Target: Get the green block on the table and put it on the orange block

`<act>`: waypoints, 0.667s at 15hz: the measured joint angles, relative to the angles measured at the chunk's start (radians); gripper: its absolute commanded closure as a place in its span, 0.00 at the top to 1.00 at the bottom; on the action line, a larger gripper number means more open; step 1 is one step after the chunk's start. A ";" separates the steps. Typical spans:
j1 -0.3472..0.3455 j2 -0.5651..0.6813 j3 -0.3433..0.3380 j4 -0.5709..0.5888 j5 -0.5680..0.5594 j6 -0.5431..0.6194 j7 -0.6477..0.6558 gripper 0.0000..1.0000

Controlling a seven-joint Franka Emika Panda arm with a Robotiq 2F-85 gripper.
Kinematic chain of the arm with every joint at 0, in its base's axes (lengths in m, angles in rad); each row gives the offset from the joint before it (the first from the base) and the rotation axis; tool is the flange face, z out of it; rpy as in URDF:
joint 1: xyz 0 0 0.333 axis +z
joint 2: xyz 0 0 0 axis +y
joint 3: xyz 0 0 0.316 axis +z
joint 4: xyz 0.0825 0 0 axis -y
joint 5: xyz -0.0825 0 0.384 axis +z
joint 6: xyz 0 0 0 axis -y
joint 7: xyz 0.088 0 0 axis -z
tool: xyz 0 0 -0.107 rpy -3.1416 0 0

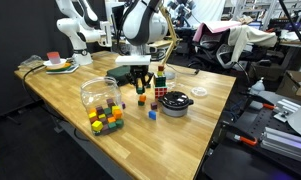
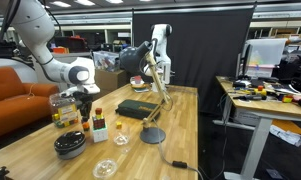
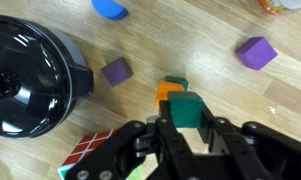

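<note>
In the wrist view my gripper (image 3: 187,122) is shut on the green block (image 3: 186,108), a small dark-green cube held between the two black fingers. The orange block (image 3: 167,92) rests on another green block just beyond and slightly to the left of the green block, partly covered by it. A sliver of that lower green block shows behind the orange block. In an exterior view the gripper (image 1: 141,84) hangs just above the orange block (image 1: 142,99).
A black bowl (image 3: 25,75) and a multicoloured puzzle cube (image 3: 83,155) sit close on the left. Two purple cubes (image 3: 116,70) (image 3: 255,52) lie further out. A clear bowl (image 1: 98,92), a bunch of coloured cubes (image 1: 105,120) and a dark-green box (image 2: 140,110) stand nearby.
</note>
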 measured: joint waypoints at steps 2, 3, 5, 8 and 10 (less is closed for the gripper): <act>0.000 0.000 0.000 0.000 0.000 -0.006 0.002 0.07; 0.000 0.001 0.000 0.000 0.000 -0.012 0.003 0.07; 0.000 0.001 0.000 0.000 0.000 -0.024 0.003 0.07; 0.000 0.001 0.002 0.000 0.000 -0.033 0.004 0.07; 0.000 0.001 0.004 0.000 0.000 -0.034 0.004 0.07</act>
